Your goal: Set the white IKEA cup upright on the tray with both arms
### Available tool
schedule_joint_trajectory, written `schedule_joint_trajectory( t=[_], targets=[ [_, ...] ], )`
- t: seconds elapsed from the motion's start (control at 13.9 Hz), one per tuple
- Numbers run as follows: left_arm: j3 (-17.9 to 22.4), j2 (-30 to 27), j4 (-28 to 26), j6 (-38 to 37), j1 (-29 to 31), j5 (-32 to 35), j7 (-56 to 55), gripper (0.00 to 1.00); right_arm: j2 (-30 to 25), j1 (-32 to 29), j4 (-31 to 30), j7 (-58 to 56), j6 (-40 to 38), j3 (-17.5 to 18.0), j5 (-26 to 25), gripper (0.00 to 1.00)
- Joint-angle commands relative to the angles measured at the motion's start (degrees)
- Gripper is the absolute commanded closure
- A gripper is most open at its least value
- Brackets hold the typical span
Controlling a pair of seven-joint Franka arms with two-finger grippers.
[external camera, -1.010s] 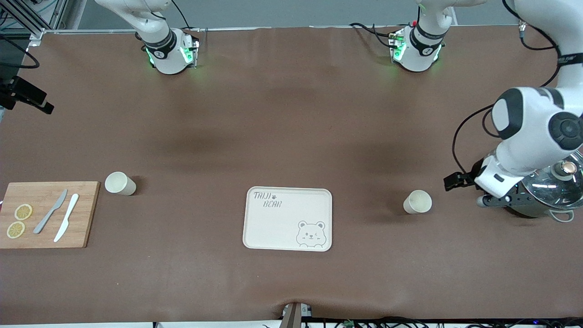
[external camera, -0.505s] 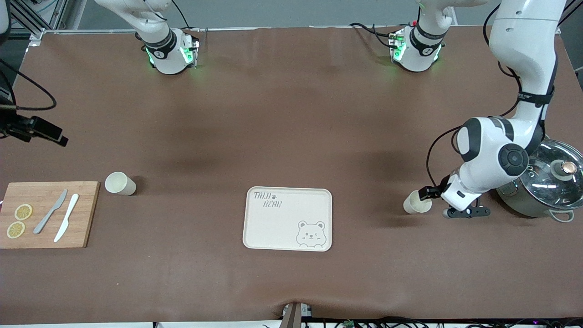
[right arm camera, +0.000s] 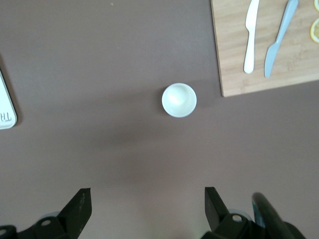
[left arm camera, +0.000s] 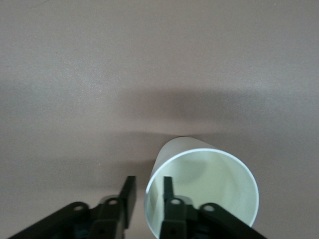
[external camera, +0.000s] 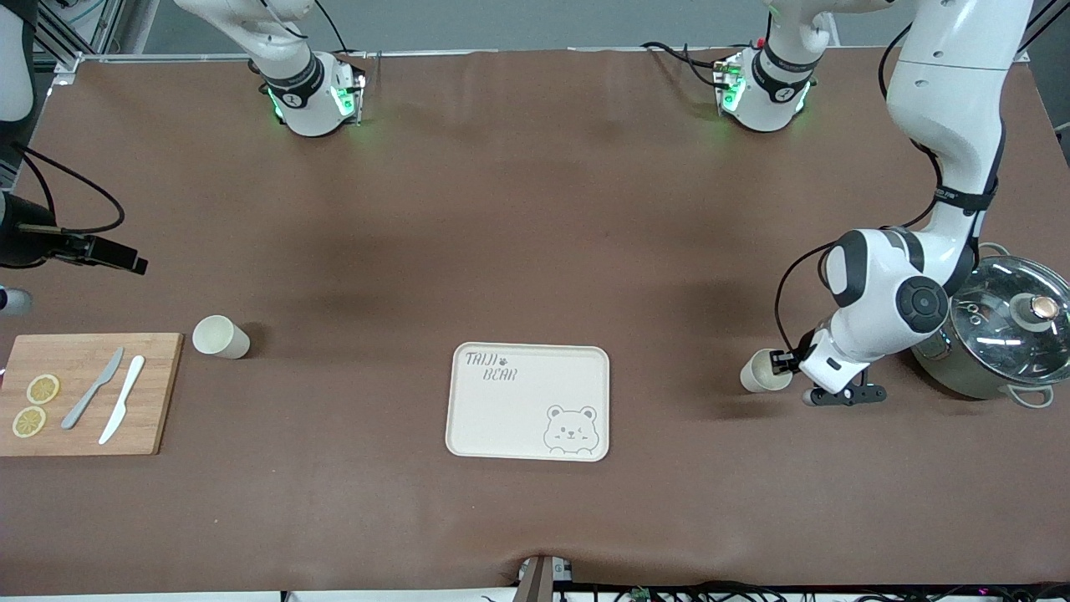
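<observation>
The cream tray (external camera: 501,418) with the bear drawing lies mid-table. Two white cups stand upright. One cup (external camera: 759,374) is toward the left arm's end; my left gripper (external camera: 783,361) is at its rim. In the left wrist view the left gripper (left arm camera: 148,181) is open, one finger inside the cup (left arm camera: 214,174) and one outside, straddling the wall with gaps. The other cup (external camera: 220,337) stands beside the cutting board. My right gripper (external camera: 125,262) hangs high, wide open and empty (right arm camera: 147,191), with that cup (right arm camera: 179,99) below it.
A wooden cutting board (external camera: 159,393) with two knives and lemon slices lies at the right arm's end. A steel pot with a glass lid (external camera: 999,339) stands beside the left arm's wrist. The tray's corner shows in the right wrist view (right arm camera: 6,107).
The left arm came down to the nearby cup, and its fingers now straddle the rim. The right gripper moved in from the table's edge toward the other cup.
</observation>
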Motion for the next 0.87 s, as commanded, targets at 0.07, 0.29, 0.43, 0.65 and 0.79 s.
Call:
schedule_joint_trajectory(
  t=[0.07,0.29,0.43,0.65,0.79],
  targets=[
    [-1.48,-0.51,0.84,0.34,-0.36,-1.2,-0.19,1.0,1.92,-4.81,-0.53,-9.54,3.34,0.18,7.02,0.0],
    [-2.28,-0.51,3.03,0.16,-2.03,-1.2,-3.44,1.0,3.86,-3.76,-1.76,-11.69,7.73,0.26,4.15,0.0],
    [-2.29,-0.51,5.49,-0.62,-4.13,-1.2,-4.41,1.0,5.18,-3.76,-4.83,-11.77,12.29,0.26,3.08,0.0],
    [-2.29,0.1,11.98,-4.65,-8.7,-1.03,-7.65,1.0,5.36,-3.5,-9.49,-11.86,18.54,0.26,0.19,0.0],
    [-2.29,2.38,16.46,-5.55,-12.82,-0.5,-13.7,1.0,5.36,-4.63,-15.62,-11.86,25.81,0.26,-0.08,0.0]
  ],
)
